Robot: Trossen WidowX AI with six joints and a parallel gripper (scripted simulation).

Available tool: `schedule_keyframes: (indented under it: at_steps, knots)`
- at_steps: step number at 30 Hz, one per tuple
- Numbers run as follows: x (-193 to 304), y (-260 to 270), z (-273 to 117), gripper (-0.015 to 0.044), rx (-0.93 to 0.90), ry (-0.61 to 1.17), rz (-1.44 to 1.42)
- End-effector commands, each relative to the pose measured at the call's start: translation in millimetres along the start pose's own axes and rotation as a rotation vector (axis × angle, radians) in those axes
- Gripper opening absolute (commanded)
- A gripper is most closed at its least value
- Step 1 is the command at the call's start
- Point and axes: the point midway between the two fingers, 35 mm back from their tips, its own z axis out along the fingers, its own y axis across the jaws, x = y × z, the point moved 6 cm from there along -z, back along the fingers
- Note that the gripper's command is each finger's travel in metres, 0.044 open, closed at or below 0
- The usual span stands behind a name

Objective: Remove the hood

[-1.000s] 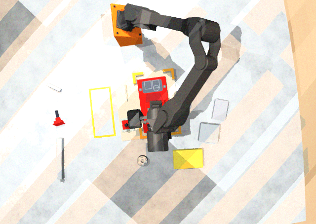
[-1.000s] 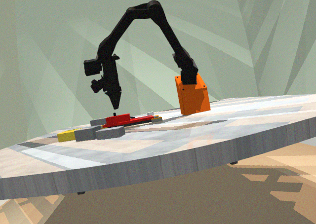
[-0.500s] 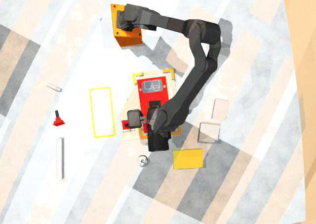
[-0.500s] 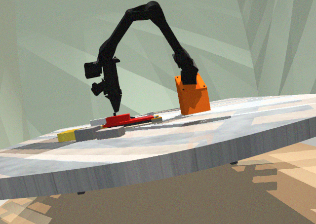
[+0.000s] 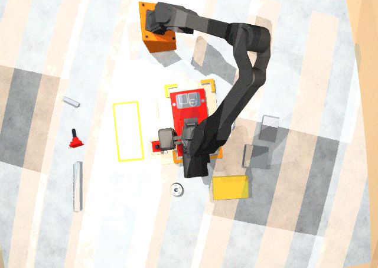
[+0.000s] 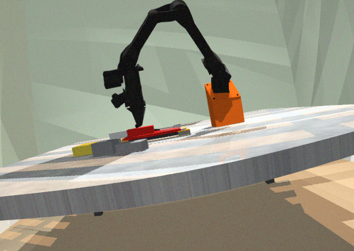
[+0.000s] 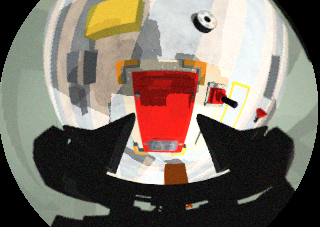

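"Where's the hood from the pincer?"

"Below it. The red hood is on the toy car, and the wrist view shows it between the lines of the 2 fingers."

"Is it gripped?"

"No, the pincer is wide open and holds nothing. I can't tell whether a tip touches the hood."

"And the marked area?"

"The yellow outline lies off to 1 side of the pincer, past the black-knobbed red piece."

"What differs between views?"

"The top view hides both fingertips under the arm; the wrist view shows 2, spread apart. Only the exterior view shows how low they hang, near the hood's upper edge."
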Motion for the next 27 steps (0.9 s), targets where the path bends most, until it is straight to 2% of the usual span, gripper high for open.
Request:
schedule_keyframes:
  at_steps: [1,27]
  knots:
    - [0.1,0.9,2.4,0.0440,-0.003,0.001,0.003]
    - [0.1,0.9,15.1,0.0440,-0.004,0.002,0.003]
